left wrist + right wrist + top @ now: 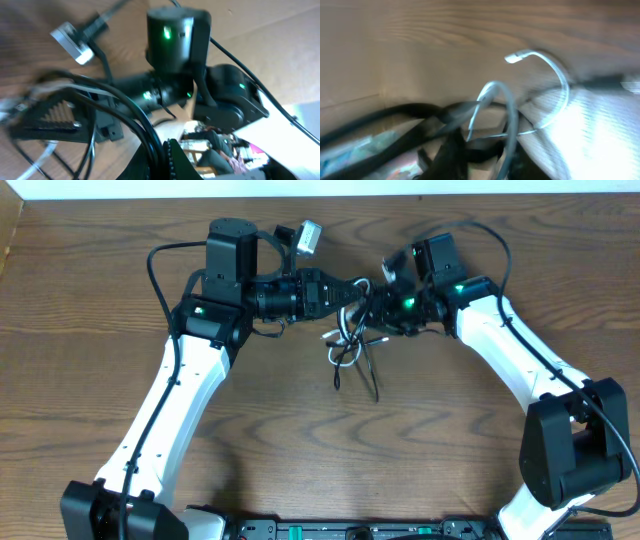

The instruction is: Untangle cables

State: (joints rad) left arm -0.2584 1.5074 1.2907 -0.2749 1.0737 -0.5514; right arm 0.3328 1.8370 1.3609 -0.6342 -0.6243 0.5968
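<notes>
The white cable (pixel 340 340) and the black cable (pixel 371 372) form one tangle at the table's far middle, hanging between my two grippers. My left gripper (pixel 347 293) reaches in from the left, shut on the black cable (pixel 149 142), which runs between its fingers. My right gripper (pixel 384 307) reaches in from the right, almost touching the left one. In the blurred right wrist view, the white cable (pixel 510 107) loops up and passes between its dark fingers (pixel 487 160), and its plug end (pixel 514 57) points left. The black cable (pixel 395 117) crosses there too.
The wooden table (pixel 300 440) spreads below the tangle. Both white arms angle in from the near corners. The right arm's black wrist (pixel 175 50), with a green light, fills the left wrist view. Cardboard and clutter show beyond the table (pixel 215 147).
</notes>
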